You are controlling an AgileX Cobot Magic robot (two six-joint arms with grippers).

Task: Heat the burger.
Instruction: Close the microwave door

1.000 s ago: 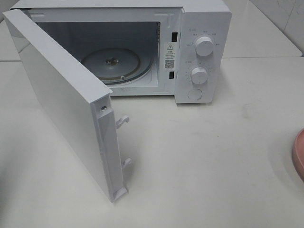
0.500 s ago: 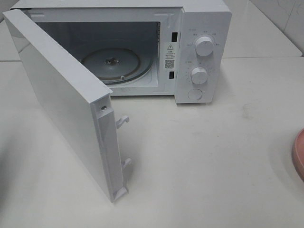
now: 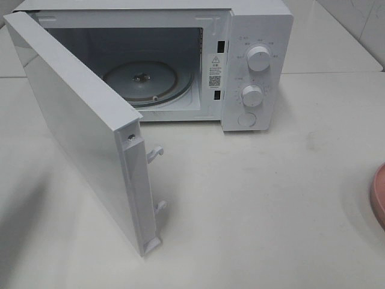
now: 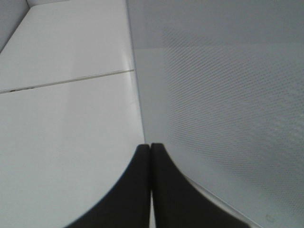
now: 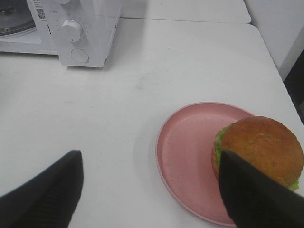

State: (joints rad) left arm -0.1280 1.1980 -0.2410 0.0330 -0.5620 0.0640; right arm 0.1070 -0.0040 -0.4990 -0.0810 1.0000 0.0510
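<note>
The burger [image 5: 262,145], with a golden-brown bun and green lettuce, sits on one side of the pink plate [image 5: 190,152] in the right wrist view. My right gripper [image 5: 151,190] is open and empty above the table. One fingertip [image 5: 251,190] overlaps the burger's near edge in the picture. The white microwave [image 3: 252,66] stands open, its glass turntable [image 3: 144,81] bare. My left gripper [image 4: 150,146] is shut and empty, close beside the outer face of the microwave door [image 4: 223,109]. Neither gripper shows in the exterior high view.
The open door [image 3: 90,132] swings out to the front left of the microwave and takes up much of the left table. Only the plate's rim [image 3: 379,198] shows at the right edge of the exterior view. Control knobs [image 3: 258,58] sit on the microwave's right panel.
A shadow has spread over the table at the lower left of the exterior view. The microwave, door and plate have not moved.
</note>
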